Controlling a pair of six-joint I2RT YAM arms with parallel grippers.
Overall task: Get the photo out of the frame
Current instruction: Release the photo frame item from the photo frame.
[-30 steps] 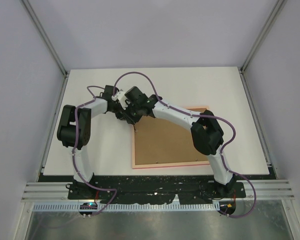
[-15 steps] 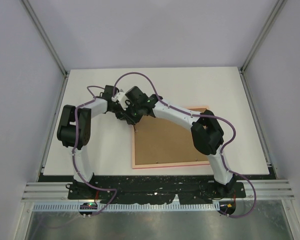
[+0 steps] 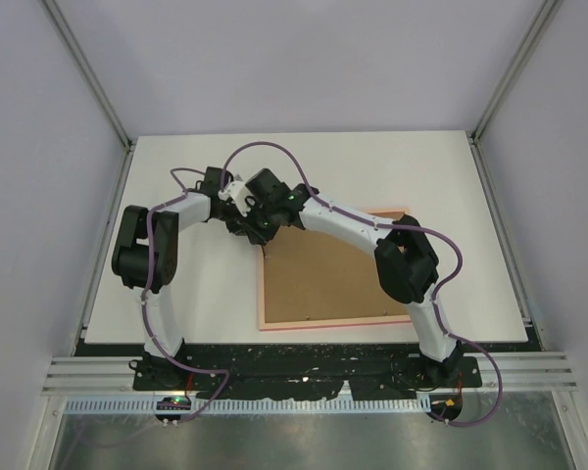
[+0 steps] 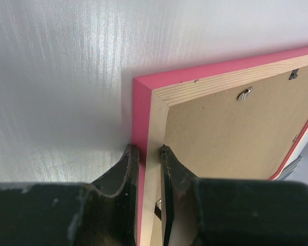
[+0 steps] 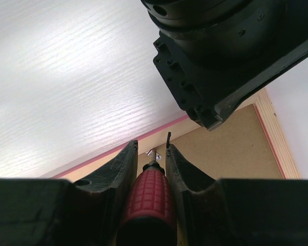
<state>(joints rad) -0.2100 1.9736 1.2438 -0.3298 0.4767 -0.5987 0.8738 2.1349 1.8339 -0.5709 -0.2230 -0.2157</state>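
My left arm (image 3: pixel 158 311) and right arm (image 3: pixel 339 217) are built alike: smooth white tube links between bulky matte black joint housings (image 3: pixel 405 266), each arm rising from a black base (image 3: pixel 163 364). A purple cable (image 3: pixel 265 147) runs along each arm in loose loops, tied to the white links here and there. A small green light (image 3: pixel 291 196) shows on my right wrist. My left gripper (image 4: pixel 147 151) has two black fingers (image 4: pixel 125 171), thick at the root and tapering to narrow curved tips, their surface scuffed and dusted grey. My right gripper (image 5: pixel 151 145) has the same black fingers, smoother-looking, with a small round hole (image 5: pixel 82 182) in one.
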